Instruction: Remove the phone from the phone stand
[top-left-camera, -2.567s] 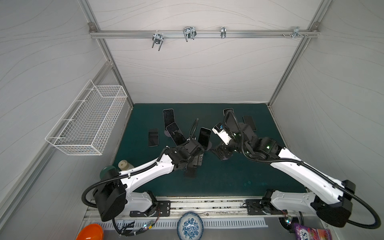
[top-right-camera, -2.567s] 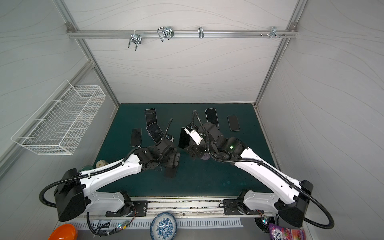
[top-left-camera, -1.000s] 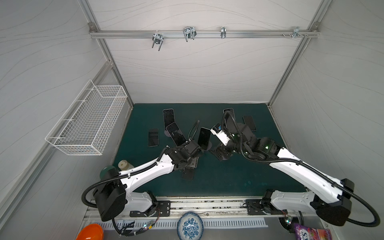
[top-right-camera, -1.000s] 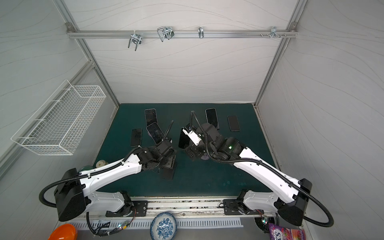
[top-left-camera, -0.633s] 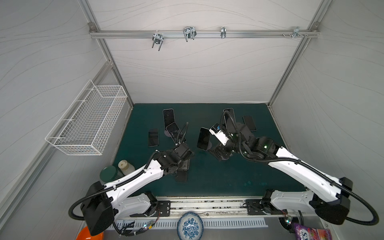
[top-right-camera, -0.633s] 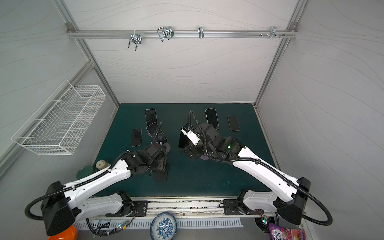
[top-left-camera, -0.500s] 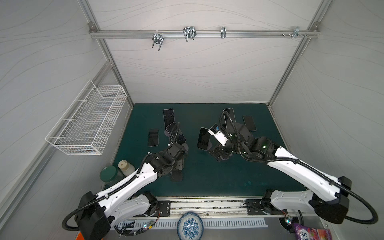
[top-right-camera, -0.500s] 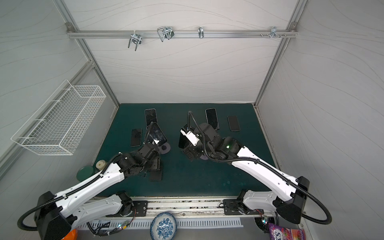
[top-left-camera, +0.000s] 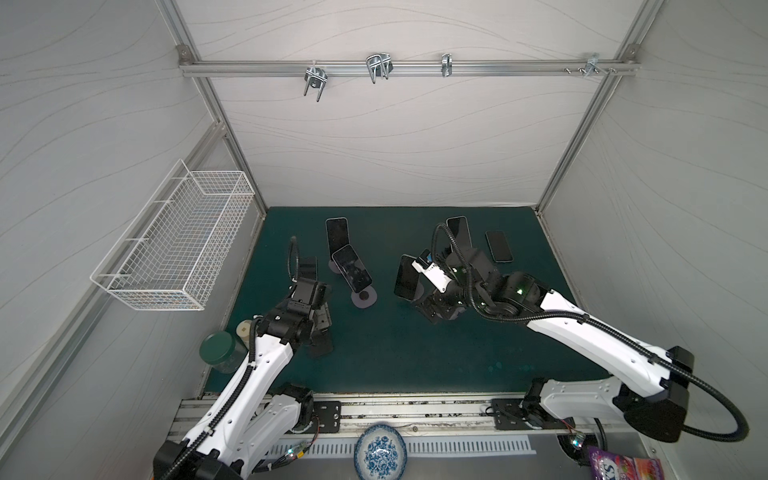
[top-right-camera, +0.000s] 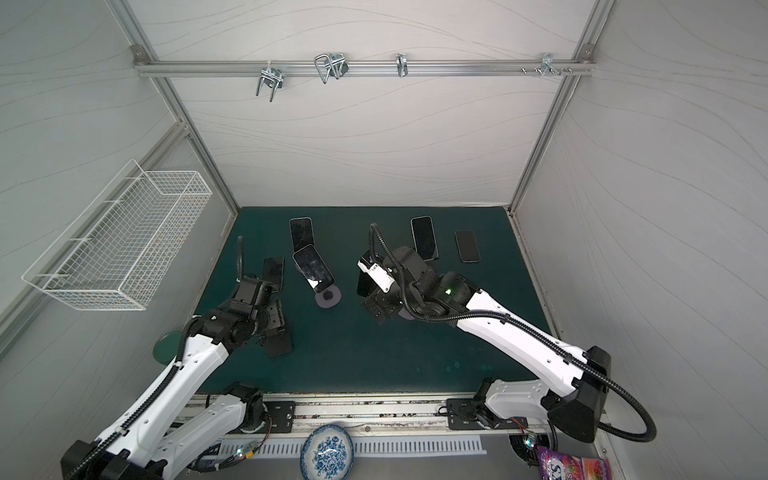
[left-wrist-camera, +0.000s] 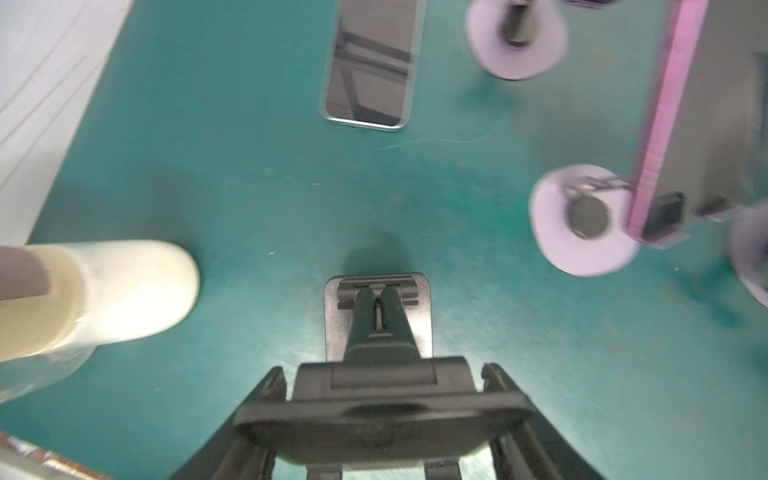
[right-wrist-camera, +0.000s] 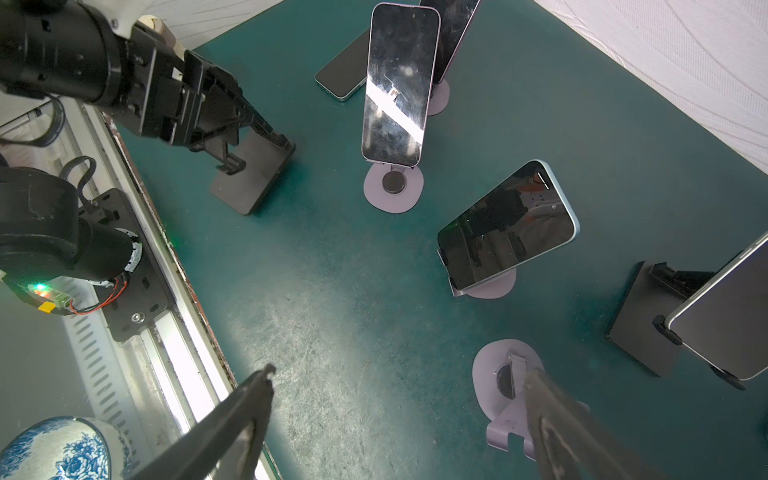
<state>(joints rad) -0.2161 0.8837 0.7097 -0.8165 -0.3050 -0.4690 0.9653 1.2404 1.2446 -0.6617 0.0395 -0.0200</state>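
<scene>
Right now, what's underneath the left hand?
The left hand grips an empty black phone stand, base plate down over the green mat. Whether it touches is unclear; the mat beneath is hidden.

A robotics test cell: white panelled walls (top-left-camera: 395, 145) on an aluminium frame (top-left-camera: 395, 68) enclose a green mat (top-left-camera: 415, 353), where two white arms (top-left-camera: 582, 332) bolted to a front rail (top-left-camera: 415, 411) stand among phones (right-wrist-camera: 397, 83) on stands (right-wrist-camera: 392, 189) set out ahead of the right arm's fingers (right-wrist-camera: 232, 419).
</scene>
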